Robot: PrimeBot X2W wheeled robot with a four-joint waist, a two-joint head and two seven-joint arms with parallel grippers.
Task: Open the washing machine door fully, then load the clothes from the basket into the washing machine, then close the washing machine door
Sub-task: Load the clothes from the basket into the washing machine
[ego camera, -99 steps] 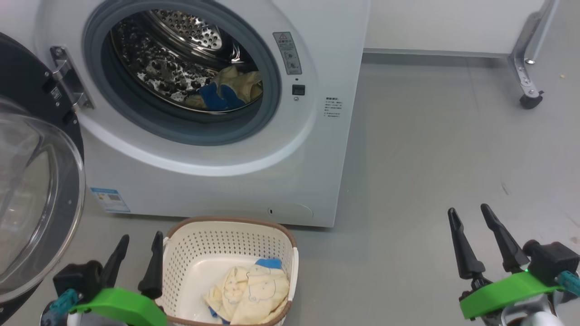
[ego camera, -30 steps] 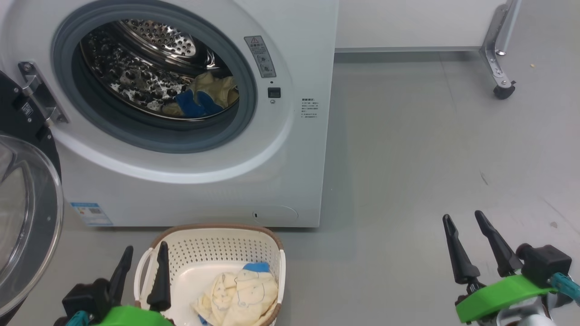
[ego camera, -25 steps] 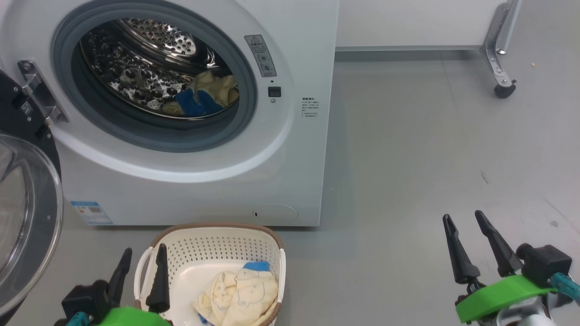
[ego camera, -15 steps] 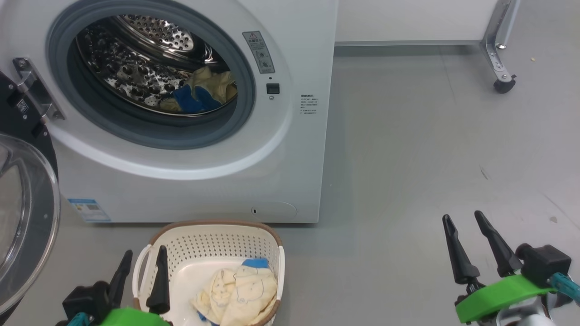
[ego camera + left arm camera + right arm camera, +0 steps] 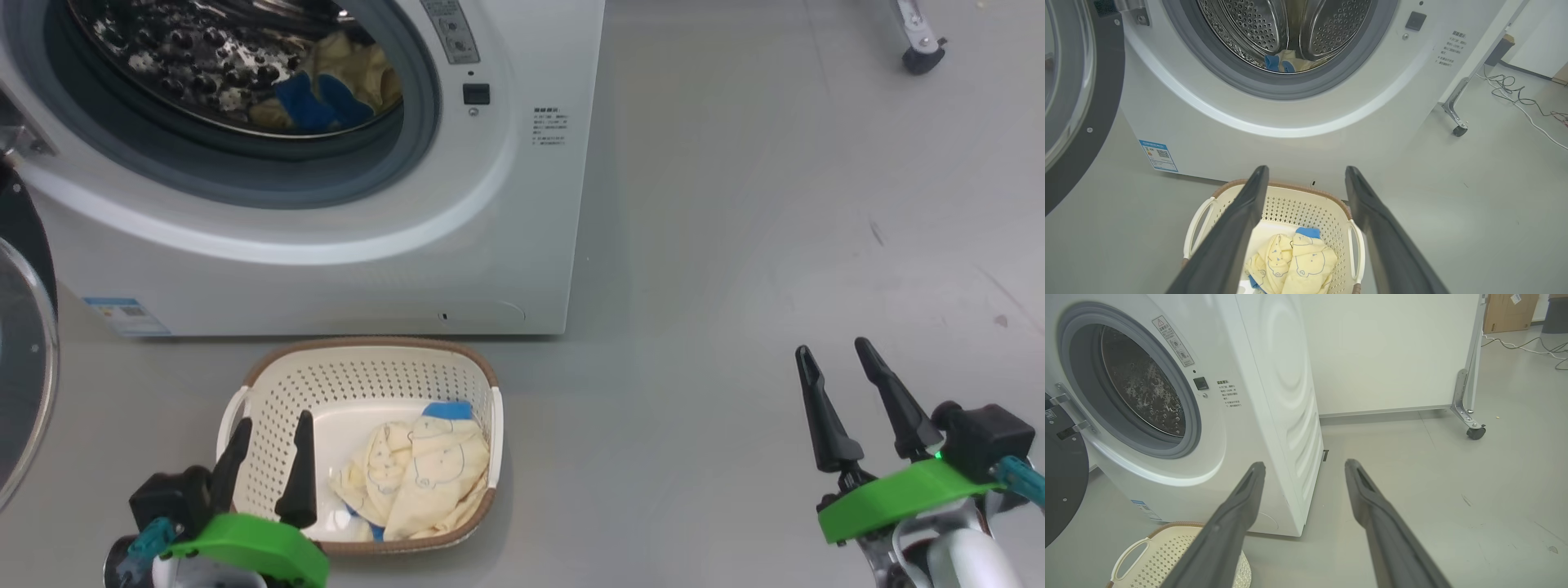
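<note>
Left gripper (image 5: 274,419): moving down at my lower left, jaws spread as wide as they go, nothing in them.
Left arm pose: fingers point up and forward, tips hanging over the near-left corner of the basket (image 5: 359,384). One is by the white handle, the other over the inside. Can't tell if either touches the rim. In my wrist view the pile sits right between the two fingers.
Right gripper (image 5: 833,347): lower right, out over bare floor (image 5: 735,245), well apart from everything. Also wide open and empty, fingers leaning a bit to my left.
Basket: on the floor just in front of the washer (image 5: 490,229).
Clothes (image 5: 424,474): cream bundle with blue bits, slumped in the basket's right half. One more cream-and-blue piece (image 5: 326,77) lies in the drum (image 5: 163,49).
Door (image 5: 1106,94): swung open off to my left, black ring and glass at the edge of view.
</note>
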